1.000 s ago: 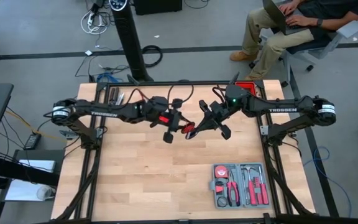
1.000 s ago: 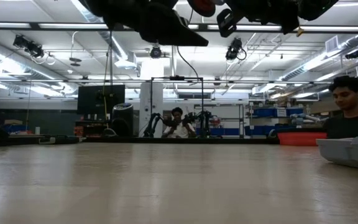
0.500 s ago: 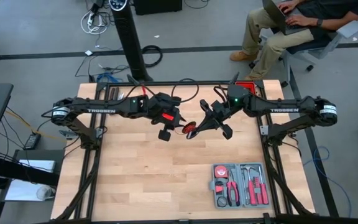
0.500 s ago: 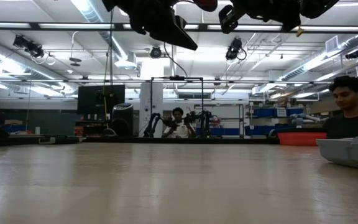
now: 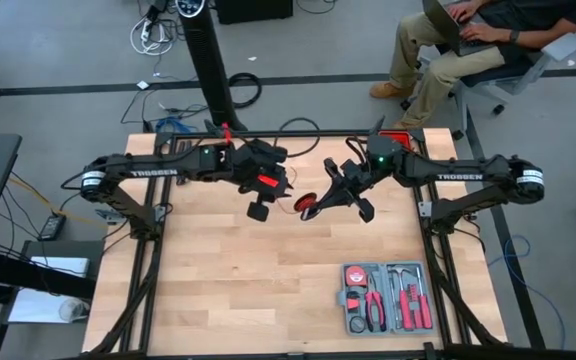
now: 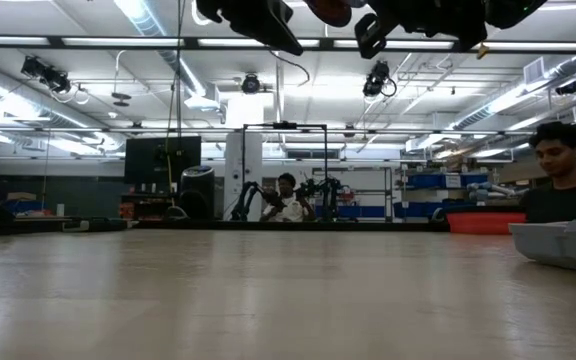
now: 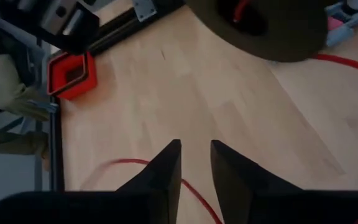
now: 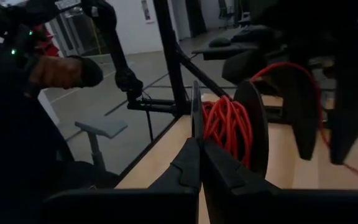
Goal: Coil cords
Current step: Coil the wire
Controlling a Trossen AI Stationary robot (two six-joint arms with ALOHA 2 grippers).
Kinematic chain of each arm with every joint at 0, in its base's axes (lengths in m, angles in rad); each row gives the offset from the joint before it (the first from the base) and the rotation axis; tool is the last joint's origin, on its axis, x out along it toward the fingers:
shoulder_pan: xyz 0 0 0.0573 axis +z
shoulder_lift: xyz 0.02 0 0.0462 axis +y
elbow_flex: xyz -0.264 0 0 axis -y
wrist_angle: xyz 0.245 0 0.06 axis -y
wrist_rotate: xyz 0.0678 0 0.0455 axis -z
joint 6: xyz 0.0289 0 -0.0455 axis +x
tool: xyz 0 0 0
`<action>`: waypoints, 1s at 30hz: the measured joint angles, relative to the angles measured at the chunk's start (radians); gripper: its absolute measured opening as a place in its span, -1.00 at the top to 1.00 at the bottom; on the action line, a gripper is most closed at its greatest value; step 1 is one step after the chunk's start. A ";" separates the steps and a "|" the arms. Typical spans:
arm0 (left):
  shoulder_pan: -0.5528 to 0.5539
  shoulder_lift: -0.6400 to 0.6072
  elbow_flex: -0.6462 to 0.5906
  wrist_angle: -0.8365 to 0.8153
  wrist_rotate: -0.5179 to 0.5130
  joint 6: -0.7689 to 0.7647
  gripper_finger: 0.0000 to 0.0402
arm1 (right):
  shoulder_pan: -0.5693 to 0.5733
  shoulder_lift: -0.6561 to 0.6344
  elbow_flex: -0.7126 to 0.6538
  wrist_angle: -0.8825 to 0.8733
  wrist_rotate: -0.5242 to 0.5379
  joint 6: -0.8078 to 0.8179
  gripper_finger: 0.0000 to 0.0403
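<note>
Two dark arms meet above the far half of the wooden table [image 5: 218,290], both held well clear of its surface, and between their tips hangs the work. Near the table's right front edge lies a grey tool case [image 5: 386,297], well apart from everything and not part of this step. The right gripper [image 5: 320,203] is the nearer one to the task's thing: its fingers [image 8: 199,163] are pressed together on the rim of a dark spool [image 8: 252,134], around which the red cord [image 8: 225,127] is already wound in many turns. In the high view that wound bundle shows as a small red spot just off the right gripper's tip, right of the left gripper [image 5: 259,210]. The left gripper's fingers [image 7: 165,168] stand slightly apart with nothing between them; a loose run of the cord crosses below them. As I judge it, the spool's axis runs roughly left to right, along the line between the two arms, so the free cord leaves it toward the left arm. The coming move likely turns on the left gripper catching that slack strand and leading it around the spool while the right arm holds.
</note>
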 joint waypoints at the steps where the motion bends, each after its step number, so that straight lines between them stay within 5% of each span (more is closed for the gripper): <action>1: 0.000 0.000 0.004 -0.005 0.000 0.000 0.56 | -0.002 -0.002 0.000 -0.001 0.001 0.000 0.99; 21: -0.002 0.001 0.137 -0.218 -0.032 0.017 0.59 | -0.020 -0.007 0.000 -0.048 0.041 0.016 0.99; 26: -0.002 0.001 0.148 -0.284 0.028 0.018 0.61 | -0.020 -0.007 0.000 -0.047 0.055 0.007 0.99; 30: -0.002 0.001 0.156 -0.319 0.104 0.015 0.81 | -0.020 -0.007 0.000 -0.046 0.058 0.002 0.99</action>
